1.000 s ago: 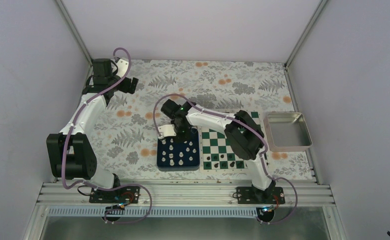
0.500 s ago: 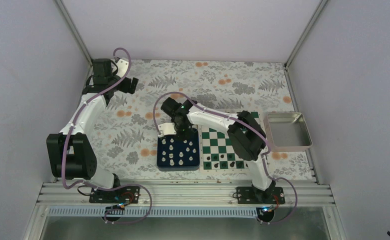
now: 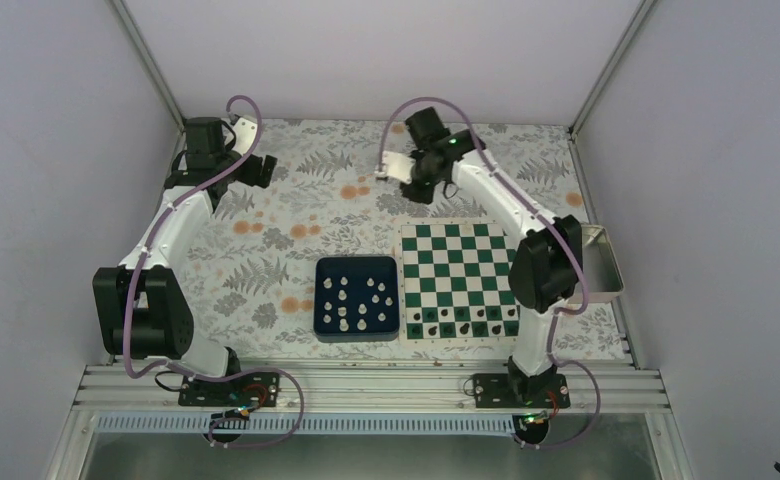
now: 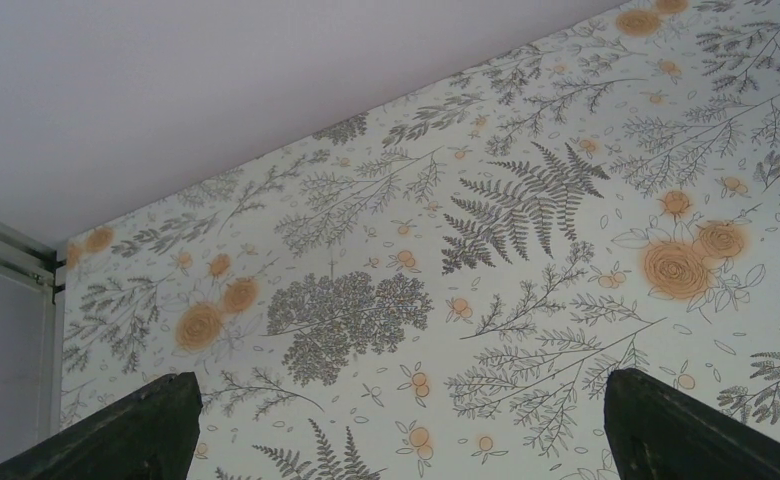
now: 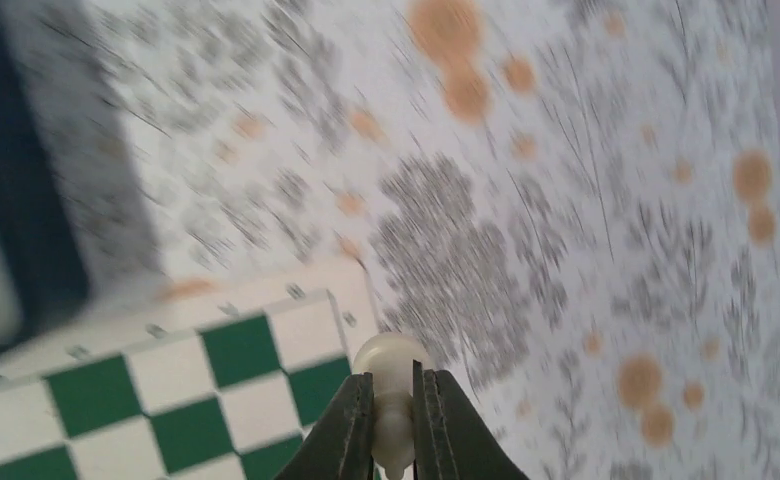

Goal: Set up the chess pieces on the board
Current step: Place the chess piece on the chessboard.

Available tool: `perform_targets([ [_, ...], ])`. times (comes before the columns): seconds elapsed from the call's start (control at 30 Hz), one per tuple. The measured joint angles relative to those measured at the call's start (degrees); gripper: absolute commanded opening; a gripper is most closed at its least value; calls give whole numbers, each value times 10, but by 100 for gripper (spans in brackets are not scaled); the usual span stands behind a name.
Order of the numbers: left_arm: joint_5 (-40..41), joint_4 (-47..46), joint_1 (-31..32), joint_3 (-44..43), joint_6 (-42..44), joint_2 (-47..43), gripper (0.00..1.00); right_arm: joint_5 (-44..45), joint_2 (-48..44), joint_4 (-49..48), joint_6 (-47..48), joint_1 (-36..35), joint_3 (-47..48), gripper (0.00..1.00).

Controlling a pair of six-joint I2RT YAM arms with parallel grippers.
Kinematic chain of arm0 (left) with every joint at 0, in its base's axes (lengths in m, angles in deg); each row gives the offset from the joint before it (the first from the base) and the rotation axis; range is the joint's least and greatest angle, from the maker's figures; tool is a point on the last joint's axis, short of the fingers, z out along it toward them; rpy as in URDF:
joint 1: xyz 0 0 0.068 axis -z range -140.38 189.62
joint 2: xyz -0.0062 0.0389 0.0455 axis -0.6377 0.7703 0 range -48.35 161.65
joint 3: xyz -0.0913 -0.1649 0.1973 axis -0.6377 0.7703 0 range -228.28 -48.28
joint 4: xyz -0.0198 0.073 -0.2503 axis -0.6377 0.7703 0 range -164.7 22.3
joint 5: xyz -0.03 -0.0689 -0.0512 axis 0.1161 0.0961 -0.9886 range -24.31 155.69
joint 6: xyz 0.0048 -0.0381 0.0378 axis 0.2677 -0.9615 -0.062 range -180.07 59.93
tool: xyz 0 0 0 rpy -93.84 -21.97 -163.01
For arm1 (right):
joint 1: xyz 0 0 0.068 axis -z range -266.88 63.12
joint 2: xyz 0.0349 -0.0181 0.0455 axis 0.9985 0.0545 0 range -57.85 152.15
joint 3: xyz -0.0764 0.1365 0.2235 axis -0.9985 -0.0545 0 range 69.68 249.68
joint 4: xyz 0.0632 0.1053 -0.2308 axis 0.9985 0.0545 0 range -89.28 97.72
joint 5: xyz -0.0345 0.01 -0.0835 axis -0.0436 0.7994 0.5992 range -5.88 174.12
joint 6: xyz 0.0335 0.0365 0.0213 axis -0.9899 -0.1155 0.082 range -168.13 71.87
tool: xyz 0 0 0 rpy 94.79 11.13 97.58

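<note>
Black pieces (image 3: 463, 327) obstruct the board's (image 3: 458, 262) near rows only.

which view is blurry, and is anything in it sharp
Right wrist: motion blur smears the cloth, board corner and blue tray; only the fingers and the pale piece clamped between them are sharp. Left wrist and top: sharp, evenly lit, no strong glare.

Bright, even light; right wrist view motion-blurred.
</note>
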Motion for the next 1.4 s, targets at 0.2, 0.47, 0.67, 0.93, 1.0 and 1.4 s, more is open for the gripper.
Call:
perform_targets([
  [0.2,-1,0,0,0,0,0,100,2,40,-2,9,86,-2,5],
  [0.47,-1,0,0,0,0,0,100,-2,86,-12,17,129,-50,5],
  [0.67,-3,0,0,0,0,0,100,0,86,-24,23,148,-106,5],
  [0.93,-9,0,0,0,0,0,100,-3,86,-43,23,147,-144,5],
  [1.0,-10,0,0,0,0,0,100,-3,86,-48,23,147,-150,5],
  [1.4,-10,1,0,0,0,0,100,-3,86,-66,23,147,-160,35],
])
